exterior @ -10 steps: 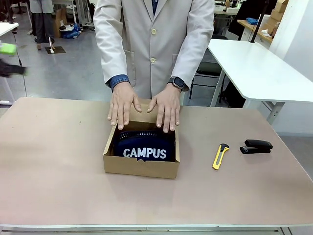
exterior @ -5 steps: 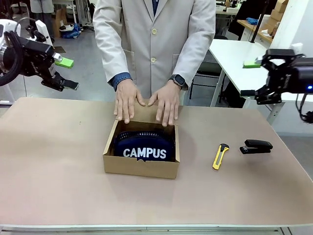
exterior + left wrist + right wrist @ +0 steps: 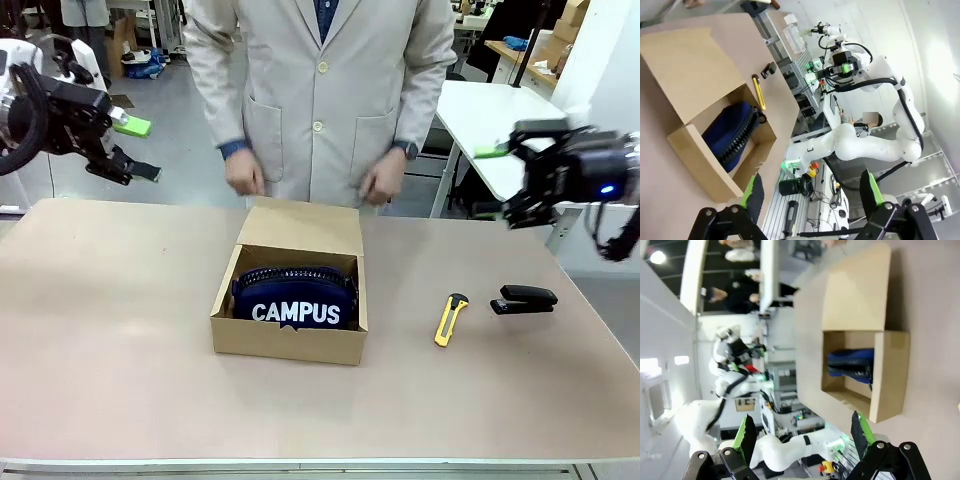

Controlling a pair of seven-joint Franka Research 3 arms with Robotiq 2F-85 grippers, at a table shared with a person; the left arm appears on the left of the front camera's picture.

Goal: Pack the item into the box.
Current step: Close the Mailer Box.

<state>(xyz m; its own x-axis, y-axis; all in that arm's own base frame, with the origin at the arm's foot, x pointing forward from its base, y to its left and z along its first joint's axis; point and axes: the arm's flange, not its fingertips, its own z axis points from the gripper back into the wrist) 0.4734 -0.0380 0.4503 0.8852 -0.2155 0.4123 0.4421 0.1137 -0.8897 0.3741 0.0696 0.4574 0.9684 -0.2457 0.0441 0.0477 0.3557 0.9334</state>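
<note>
The brown cardboard box [image 3: 285, 342] sits mid-table with its flap lid [image 3: 300, 230] tilted back. Inside lies the item, a navy pouch [image 3: 295, 298] lettered "CAMPUS". My left gripper [image 3: 138, 150] hangs open above the table's far left edge, well away from the box. At the far right, my right gripper [image 3: 492, 180] is also open in the air. The left wrist view has its green-padded gripper [image 3: 810, 192] spread wide, the box [image 3: 700, 167] and pouch [image 3: 727, 132] beyond it. The right wrist gripper [image 3: 802, 432] is likewise empty, facing the box [image 3: 892, 375] and pouch [image 3: 850, 362].
A yellow utility knife [image 3: 451, 318] and a black stapler [image 3: 524, 298] lie to the right of the box. A person in a light coat stands at the far side, with one hand [image 3: 243, 178] and the other hand [image 3: 383, 185] held off the table.
The person's hands have lifted off the box flap and drawn back to the body. Both arms came into view; the right gripper has since shifted a little left.
</note>
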